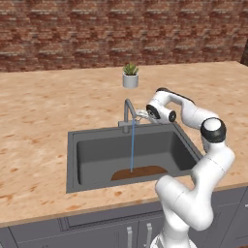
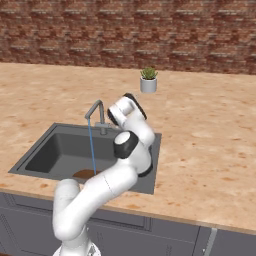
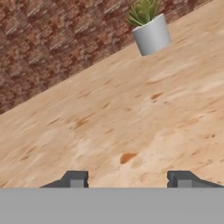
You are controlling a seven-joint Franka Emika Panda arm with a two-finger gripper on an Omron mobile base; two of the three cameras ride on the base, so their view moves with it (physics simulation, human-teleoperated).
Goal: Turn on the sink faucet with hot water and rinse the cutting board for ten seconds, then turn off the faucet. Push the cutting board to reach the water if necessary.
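Jaws apart in the hand view: both dark fingertips [image 3: 77,179] stand wide at the bottom edge, nothing between them but bare counter. Gripper [image 3: 130,180] holds nothing visible.

Left base view: gripper [image 1: 141,115] sits right beside the faucet [image 1: 129,113], at the height of its base, on the arm side; whether it touches the lever I can't tell, too small. Water [image 1: 132,147] runs as a thin blue stream from the spout straight down onto the cutting board [image 1: 139,172]. Board lies flat on the sink [image 1: 77,160] floor, against the near wall, roughly centre. Arm's elbow and forearm stand over the sink's near right corner and hide part of the rim. Small potted plant [image 1: 130,76] stands on the counter [image 1: 38,111] behind the faucet, well apart from it. Brick wall [image 1: 97,29] runs along the back.

Right base view: arm crosses the sink's right half and covers most of the board; only a brown sliver of board [image 2: 84,173] shows left of the arm, with the stream [image 2: 91,150] landing on it. Hand itself is hidden behind the wrist here, just right of the faucet [image 2: 97,114]. Plant [image 2: 148,80] stands clear behind.

Hand view: camera looks past the faucet over the counter [image 3: 131,122] toward the plant [image 3: 149,28] and brick wall [image 3: 48,48].
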